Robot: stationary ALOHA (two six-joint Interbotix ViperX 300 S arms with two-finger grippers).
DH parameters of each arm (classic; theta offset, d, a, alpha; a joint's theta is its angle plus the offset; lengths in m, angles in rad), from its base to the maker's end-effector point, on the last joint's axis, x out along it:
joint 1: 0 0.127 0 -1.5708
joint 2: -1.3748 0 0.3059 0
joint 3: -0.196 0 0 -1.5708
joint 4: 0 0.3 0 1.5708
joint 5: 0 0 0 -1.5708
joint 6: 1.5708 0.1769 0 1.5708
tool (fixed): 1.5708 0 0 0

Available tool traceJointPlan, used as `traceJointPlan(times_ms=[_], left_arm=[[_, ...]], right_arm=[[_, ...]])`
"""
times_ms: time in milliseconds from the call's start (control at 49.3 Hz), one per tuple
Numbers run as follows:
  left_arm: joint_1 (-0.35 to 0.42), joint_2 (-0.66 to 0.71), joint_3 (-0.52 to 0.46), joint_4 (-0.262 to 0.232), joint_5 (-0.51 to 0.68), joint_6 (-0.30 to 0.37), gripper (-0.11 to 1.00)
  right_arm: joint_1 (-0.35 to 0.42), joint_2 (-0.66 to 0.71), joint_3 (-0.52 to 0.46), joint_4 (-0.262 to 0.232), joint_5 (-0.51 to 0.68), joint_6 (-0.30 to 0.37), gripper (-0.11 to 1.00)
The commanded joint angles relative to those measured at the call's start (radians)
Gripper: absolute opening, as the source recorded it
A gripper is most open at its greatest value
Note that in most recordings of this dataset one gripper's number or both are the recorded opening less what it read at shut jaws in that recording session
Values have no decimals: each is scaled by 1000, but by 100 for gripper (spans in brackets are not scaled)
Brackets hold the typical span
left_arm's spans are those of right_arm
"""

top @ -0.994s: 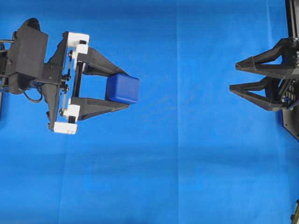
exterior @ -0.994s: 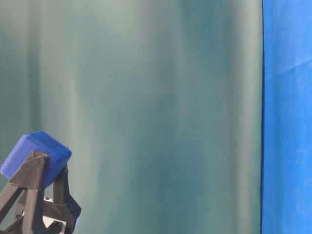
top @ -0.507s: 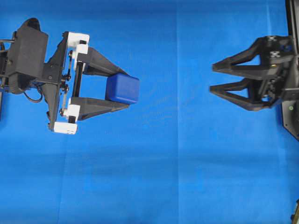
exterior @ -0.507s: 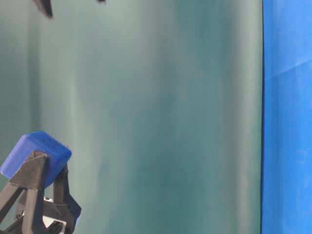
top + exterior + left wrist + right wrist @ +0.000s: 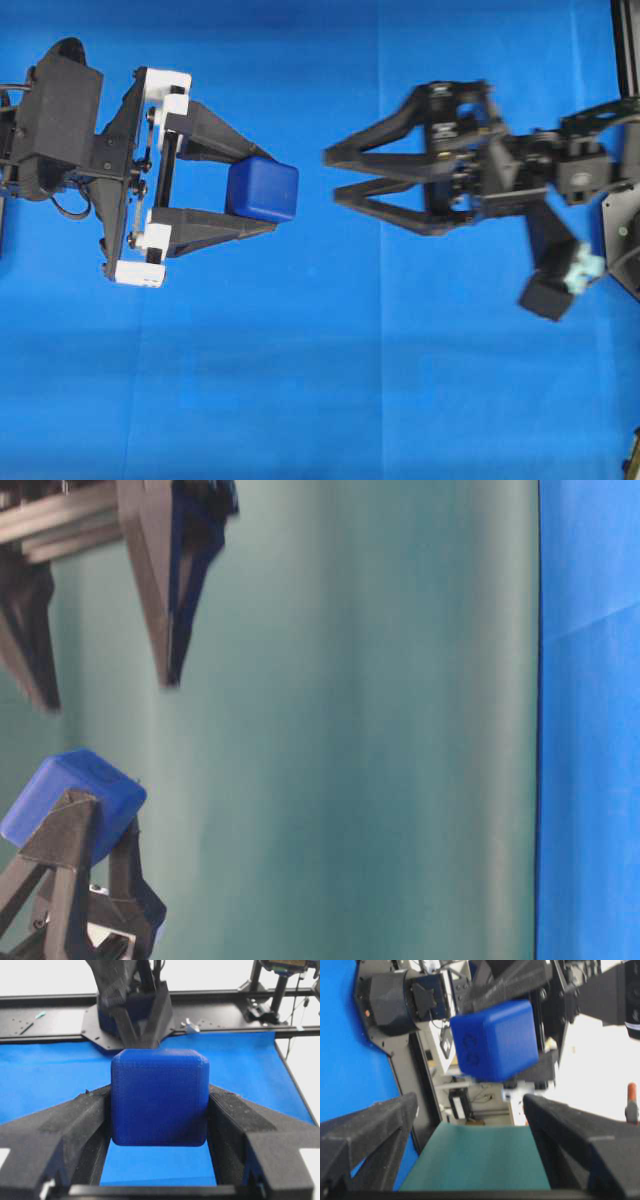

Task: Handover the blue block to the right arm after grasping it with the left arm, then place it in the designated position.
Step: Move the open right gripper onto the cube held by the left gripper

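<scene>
Your left tool (image 5: 268,192) clamps the blue block (image 5: 262,190), a matte, rounded-edge cube, between pointed black prongs above the blue cloth (image 5: 320,380). Your right tool (image 5: 330,173), all black, faces it nearby, prongs spread wide, empty.

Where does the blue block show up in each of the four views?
Overhead: blue block left of centre.
Table-level: bottom left corner.
Left wrist: centre.
Right wrist: upper middle.
Shared landmark: the left pincer shut on it in every view.
</scene>
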Motion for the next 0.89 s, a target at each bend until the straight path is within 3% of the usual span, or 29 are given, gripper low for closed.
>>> traceJointPlan(times_ms=[0, 385, 872], left_arm=[[3, -43, -11, 0, -11, -2, 48], [6, -43, -11, 0, -8, -2, 49], [9, -43, -11, -2, -8, -2, 49]], right_arm=[[2, 32, -64, -6, -20, 2, 94], [5, 146, -178, -63, -87, 2, 94], [5, 178, -213, -63, -83, 2, 94]])
